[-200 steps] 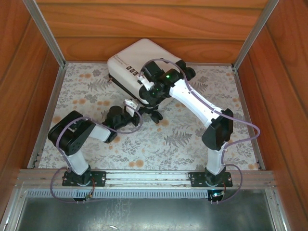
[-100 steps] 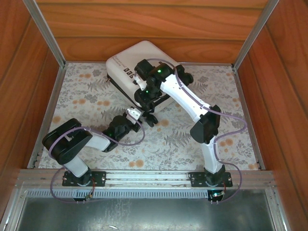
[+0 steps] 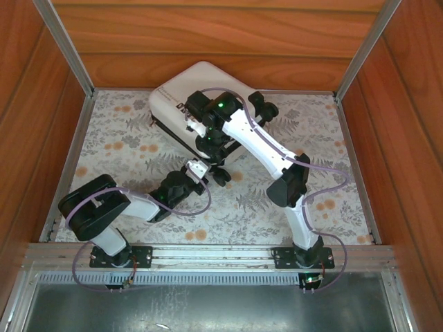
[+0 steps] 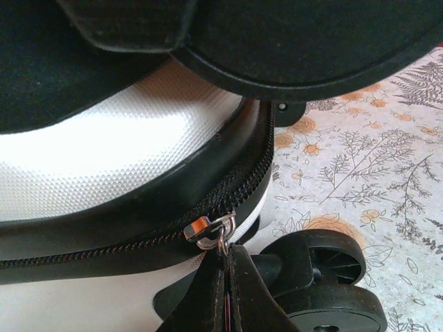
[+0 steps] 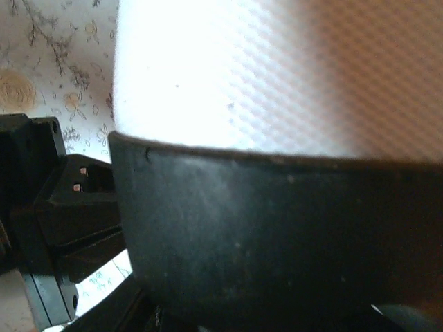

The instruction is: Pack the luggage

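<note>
The right arm [image 3: 252,135] hides the luggage's [image 3: 169,93] near side; its black marks [image 3: 182,107] are too small to read; the zipper pull's [image 4: 221,234] end vanishes between the left gripper's [image 4: 227,259] closed fingers; 1 wheel [image 4: 331,280] is cut off below; the shell [image 5: 277,76] blurs up close.

On the desk [image 3: 118,149], straight ahead of the left hand [image 4: 225,277]: the luggage [image 4: 124,159], with its zipper pull [image 4: 209,230] right at the fingertips. Just right of that hand, on the desk, a wheel [image 4: 325,273]. Farther ahead, over the luggage's near edge, the right hand [image 3: 211,142].
</note>
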Robot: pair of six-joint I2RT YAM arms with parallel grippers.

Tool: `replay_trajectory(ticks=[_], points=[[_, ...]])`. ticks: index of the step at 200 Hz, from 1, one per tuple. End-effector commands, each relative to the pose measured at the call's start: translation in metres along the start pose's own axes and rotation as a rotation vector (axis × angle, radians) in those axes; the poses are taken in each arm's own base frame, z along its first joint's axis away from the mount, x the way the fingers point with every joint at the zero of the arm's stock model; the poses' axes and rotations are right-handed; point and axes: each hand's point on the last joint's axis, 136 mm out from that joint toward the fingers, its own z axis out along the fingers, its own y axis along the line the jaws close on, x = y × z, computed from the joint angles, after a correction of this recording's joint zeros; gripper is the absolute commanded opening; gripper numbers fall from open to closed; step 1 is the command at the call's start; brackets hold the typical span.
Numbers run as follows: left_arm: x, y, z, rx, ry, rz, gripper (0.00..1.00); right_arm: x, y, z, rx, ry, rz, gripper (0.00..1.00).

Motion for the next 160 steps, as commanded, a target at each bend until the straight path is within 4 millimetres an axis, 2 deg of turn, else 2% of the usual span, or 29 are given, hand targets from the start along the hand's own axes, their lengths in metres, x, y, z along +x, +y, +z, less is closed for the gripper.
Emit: replay_trajectory(ticks=[1, 51, 81, 119, 142, 160], points=[[-0.048, -0.083, -0.005, 0.302, -0.167, 0.072, 0.00, -0.105, 0.063, -0.046, -0.169, -0.482, -0.256, 0.00], [-0.052, -0.091, 0.020, 0.123, -0.151, 0.101, 0.00, -0.117, 0.110, -0.046, -0.420, -0.533, -0.259, 0.00], [-0.057, -0.094, 0.042, -0.010, -0.144, 0.088, 0.00, -0.123, 0.138, -0.047, -0.474, -0.539, -0.231, 0.00], [-0.044, -0.070, 0.063, -0.251, -0.107, 0.009, 0.00, -0.123, 0.169, -0.057, -0.545, -0.530, -0.142, 0.00], [-0.027, -0.054, 0.065, -0.394, -0.071, 0.014, 0.00, -0.125, 0.190, -0.070, -0.573, -0.559, -0.123, 0.00], [-0.019, -0.047, 0.064, -0.452, -0.053, 0.023, 0.00, -0.131, 0.195, -0.074, -0.568, -0.588, -0.072, 0.00]])
